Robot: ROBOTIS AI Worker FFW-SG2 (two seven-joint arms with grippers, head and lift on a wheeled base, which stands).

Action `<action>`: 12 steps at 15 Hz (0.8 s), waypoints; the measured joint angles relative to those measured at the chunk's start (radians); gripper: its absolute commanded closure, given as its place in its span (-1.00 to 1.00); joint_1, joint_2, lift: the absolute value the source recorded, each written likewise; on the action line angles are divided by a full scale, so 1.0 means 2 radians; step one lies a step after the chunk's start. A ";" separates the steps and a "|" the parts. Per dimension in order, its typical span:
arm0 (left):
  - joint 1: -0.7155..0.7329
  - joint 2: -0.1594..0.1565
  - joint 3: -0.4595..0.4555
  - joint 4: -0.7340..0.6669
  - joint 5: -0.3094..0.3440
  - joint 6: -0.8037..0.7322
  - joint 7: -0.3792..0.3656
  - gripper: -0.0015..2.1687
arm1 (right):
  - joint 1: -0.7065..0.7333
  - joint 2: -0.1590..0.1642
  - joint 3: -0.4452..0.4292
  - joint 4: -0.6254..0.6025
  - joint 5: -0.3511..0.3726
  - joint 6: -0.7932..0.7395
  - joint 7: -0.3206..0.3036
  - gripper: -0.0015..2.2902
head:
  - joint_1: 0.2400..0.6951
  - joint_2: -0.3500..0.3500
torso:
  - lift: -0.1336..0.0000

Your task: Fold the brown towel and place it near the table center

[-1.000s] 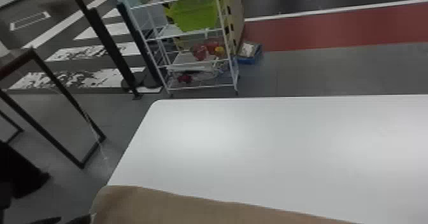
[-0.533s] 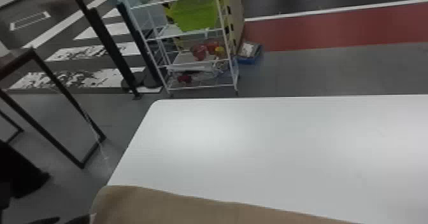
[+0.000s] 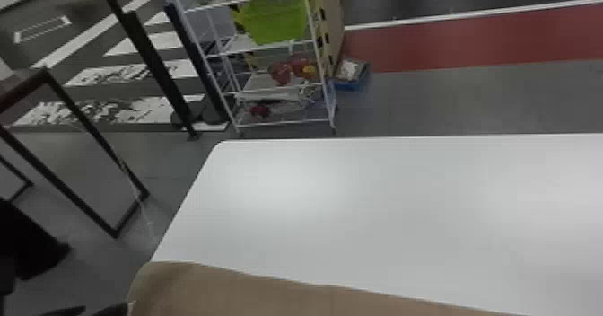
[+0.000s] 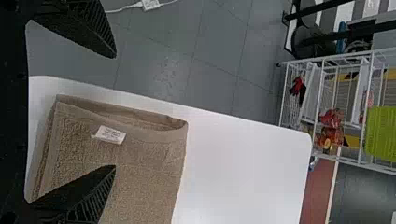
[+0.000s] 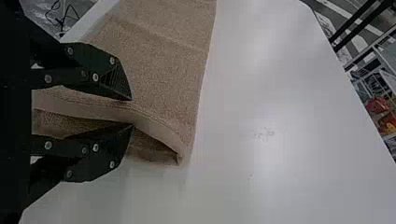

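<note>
The floor (image 3: 426, 104) is grey, and farther back a red strip (image 3: 448, 43) runs along a white line (image 3: 448, 15). Behind the white worktop (image 3: 381, 212) stands a white rack (image 3: 242, 46), which carries a green bin (image 3: 278, 19). A blue box (image 3: 352, 85) is just beside it, on the floor. Light makes soft, pale patches on the worktop.

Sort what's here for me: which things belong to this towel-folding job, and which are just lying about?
Part of the job:
brown towel
white table under it
left pincer, open
right pincer, closing at the towel's hem

Just lying about:
white rack beyond the table
green bin on the rack
blue box on the floor
</note>
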 measured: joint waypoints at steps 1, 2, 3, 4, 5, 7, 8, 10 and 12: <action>0.000 0.000 -0.001 0.000 0.000 0.000 0.000 -0.97 | -0.001 -0.001 0.001 0.000 0.003 0.000 0.002 0.21 | 1.00 1.00 | -0.83; 0.000 0.000 -0.001 0.000 0.000 0.001 0.001 -0.97 | -0.002 -0.002 0.001 0.000 0.008 0.000 0.007 -0.10 | 1.00 1.00 | -0.83; 0.000 0.000 -0.001 0.000 0.000 0.001 0.001 -0.97 | -0.002 -0.003 0.001 0.000 0.012 0.000 0.014 -0.51 | 1.00 1.00 | -0.83; -0.001 0.000 -0.001 0.000 0.000 0.001 0.001 -0.97 | -0.002 -0.004 0.001 0.000 0.016 0.000 0.017 -0.66 | 1.00 1.00 | -0.83; -0.001 0.000 -0.001 0.000 0.000 0.001 0.001 -0.97 | -0.002 -0.005 -0.001 0.000 0.018 0.001 0.017 -0.75 | 1.00 1.00 | -0.83; -0.001 0.000 -0.001 0.000 0.000 0.001 0.000 -0.97 | -0.001 -0.006 -0.006 -0.001 0.022 0.005 0.017 -0.79 | 1.00 1.00 | -0.83; -0.001 0.000 -0.001 0.000 0.000 0.001 0.000 -0.97 | -0.001 -0.008 -0.009 -0.002 0.023 0.009 0.017 -0.79 | 1.00 1.00 | -0.83; -0.001 0.000 0.001 0.000 0.000 0.000 0.000 -0.97 | -0.002 -0.013 -0.006 -0.002 0.032 0.020 0.017 -0.80 | 1.00 1.00 | -0.83; 0.000 0.000 0.001 0.000 0.000 -0.001 0.000 -0.97 | -0.003 -0.015 0.007 -0.002 0.050 0.026 0.017 -0.82 | 1.00 1.00 | -0.83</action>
